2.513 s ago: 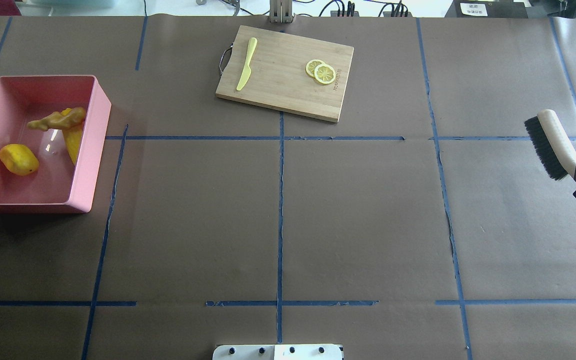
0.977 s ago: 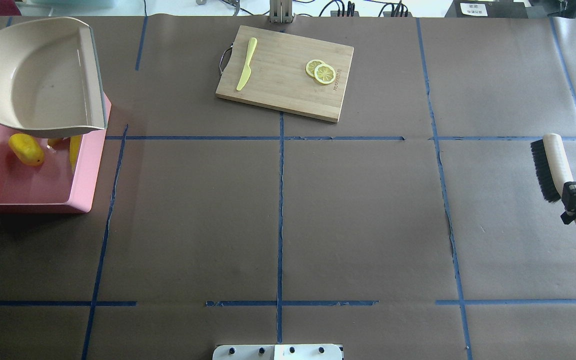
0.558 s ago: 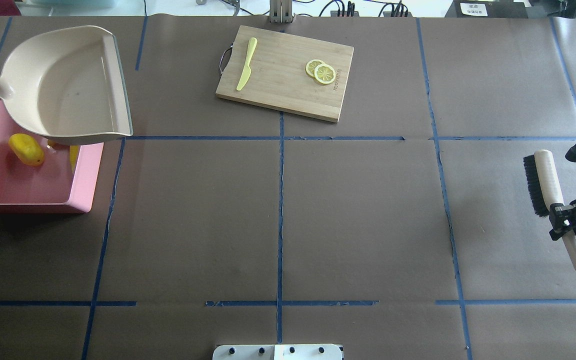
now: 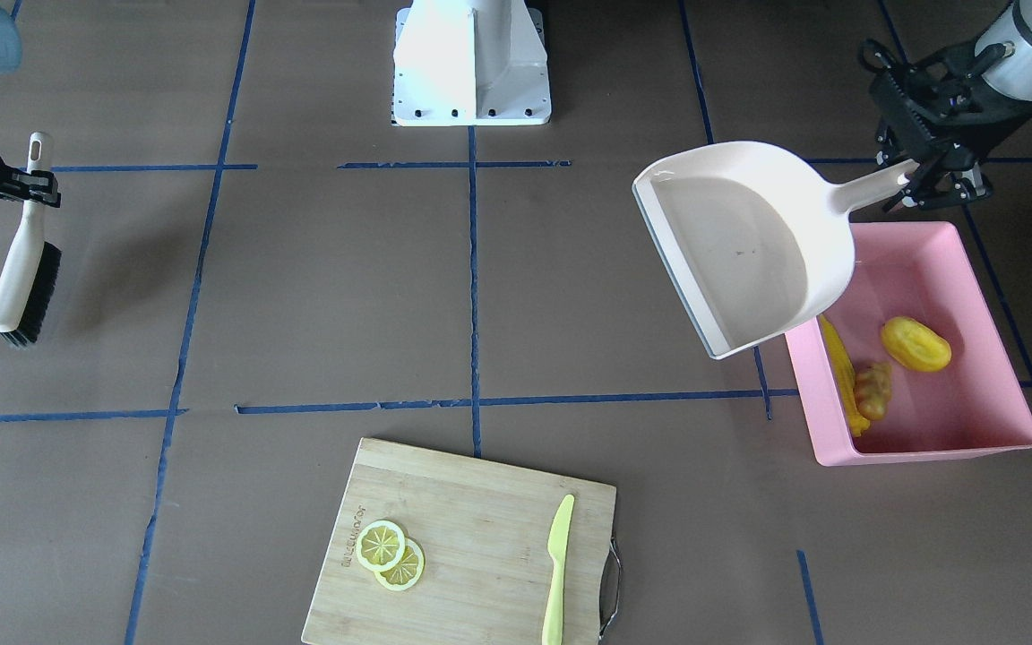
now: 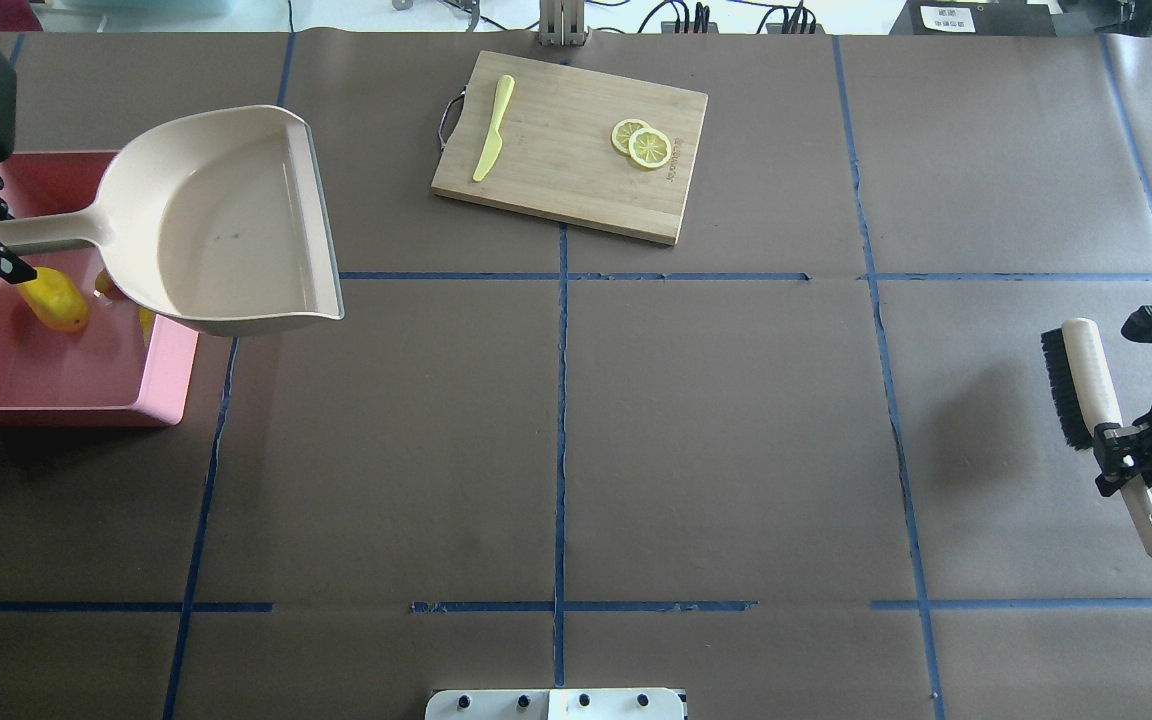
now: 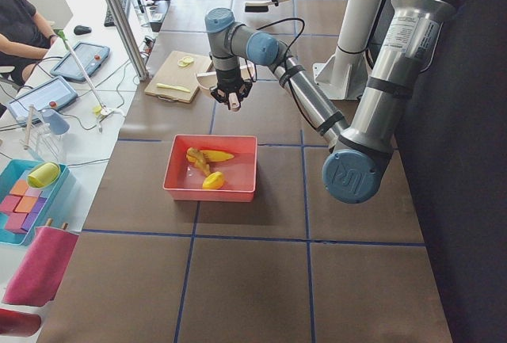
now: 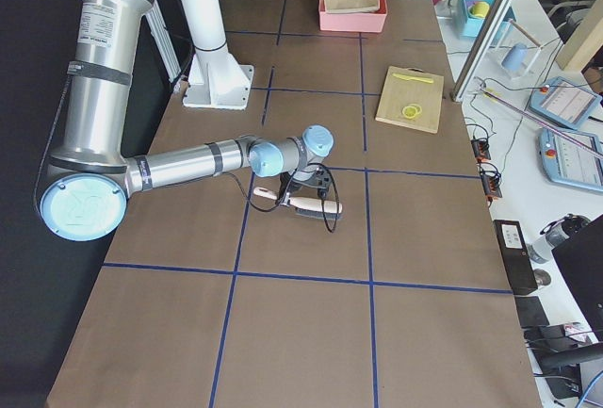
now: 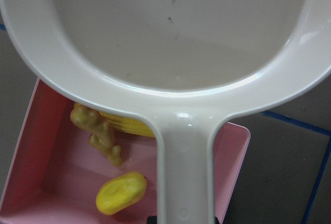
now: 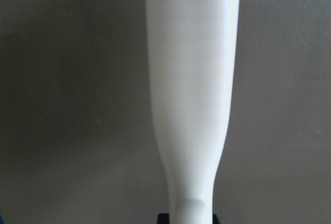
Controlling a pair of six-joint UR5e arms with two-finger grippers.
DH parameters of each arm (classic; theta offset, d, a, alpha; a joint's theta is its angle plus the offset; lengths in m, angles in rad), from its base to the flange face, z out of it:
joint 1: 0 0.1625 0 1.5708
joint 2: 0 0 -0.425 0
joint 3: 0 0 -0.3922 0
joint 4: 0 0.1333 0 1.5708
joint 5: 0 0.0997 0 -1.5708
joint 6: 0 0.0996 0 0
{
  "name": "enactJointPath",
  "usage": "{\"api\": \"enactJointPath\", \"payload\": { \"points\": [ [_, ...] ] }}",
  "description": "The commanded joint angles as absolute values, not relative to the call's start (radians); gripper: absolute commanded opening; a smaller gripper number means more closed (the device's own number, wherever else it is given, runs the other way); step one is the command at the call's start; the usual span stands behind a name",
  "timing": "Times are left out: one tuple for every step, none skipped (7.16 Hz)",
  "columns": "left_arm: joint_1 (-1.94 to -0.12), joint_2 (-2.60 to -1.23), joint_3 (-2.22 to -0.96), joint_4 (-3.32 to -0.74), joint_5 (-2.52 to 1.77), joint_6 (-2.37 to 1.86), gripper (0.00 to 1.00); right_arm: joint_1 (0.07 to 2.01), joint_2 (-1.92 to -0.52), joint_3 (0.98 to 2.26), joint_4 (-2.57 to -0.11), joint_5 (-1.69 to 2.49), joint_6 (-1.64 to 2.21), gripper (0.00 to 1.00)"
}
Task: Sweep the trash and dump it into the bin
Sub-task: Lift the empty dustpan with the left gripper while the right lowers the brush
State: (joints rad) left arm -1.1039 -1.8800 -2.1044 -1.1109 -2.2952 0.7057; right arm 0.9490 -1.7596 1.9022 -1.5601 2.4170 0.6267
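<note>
Left pincer (image 4: 919,184): clamped on the handle end of the dustpan (image 5: 226,215).
Dustpan: empty and held roughly level, hollow side up. It extends sideways from the left pincer, and its mouth reaches past the bin wall and hangs above the bare surface.
Bin (image 5: 171,370): directly below the left pincer and the dustpan handle.
Trash: the corn cob (image 4: 838,367), yellow lump (image 4: 915,343) and ginger root (image 4: 872,387) all lie inside the bin, below and just ahead of the left pincer. None shows on the surface.
Right pincer (image 5: 1124,462): clamped on the handle of the brush (image 5: 1086,385). The bristle head lies ahead of the pincer, low over the surface; contact cannot be confirmed.
Change: over the last seconds the dustpan has swung from the far outer side of the bin towards the middle of the surface. The brush has travelled closer to the robot's base.
Meaning: the dump appears complete. Both tools are judged to be on their way to being put down, with no sweeping left.
</note>
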Motion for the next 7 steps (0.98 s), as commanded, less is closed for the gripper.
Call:
{"api": "enactJointPath", "payload": {
  "points": [
    [-1.04,-1.896,-2.099,-1.112,-2.261,0.675,0.0,0.945,-1.755,1.885,-1.559,2.45,0.624,0.05],
    [-1.019,-1.896,-2.097,-1.117,-2.235,0.675,0.0,0.943,-1.752,1.876,-1.56,2.451,0.609,0.1],
    [-0.982,-1.896,-2.088,-1.156,-2.226,0.675,0.0,0.942,-1.75,1.872,-1.56,2.457,0.606,0.2],
    [-0.959,-1.894,-2.085,-1.172,-2.221,0.675,0.0,0.942,-1.749,1.871,-1.56,2.459,0.606,0.35],
    [-0.956,-1.896,-2.083,-1.172,-2.192,0.673,0.0,0.942,-1.749,1.87,-1.56,2.457,0.606,0.44],
    [-0.94,-1.894,-2.08,-1.172,-2.189,0.675,0.0,0.942,-1.747,1.862,-1.56,2.457,0.606,0.47],
    [-0.915,-1.894,-2.048,-1.224,-2.189,0.675,0.0,0.942,-1.747,1.862,-1.56,2.457,0.606,0.53]
  ]
}}
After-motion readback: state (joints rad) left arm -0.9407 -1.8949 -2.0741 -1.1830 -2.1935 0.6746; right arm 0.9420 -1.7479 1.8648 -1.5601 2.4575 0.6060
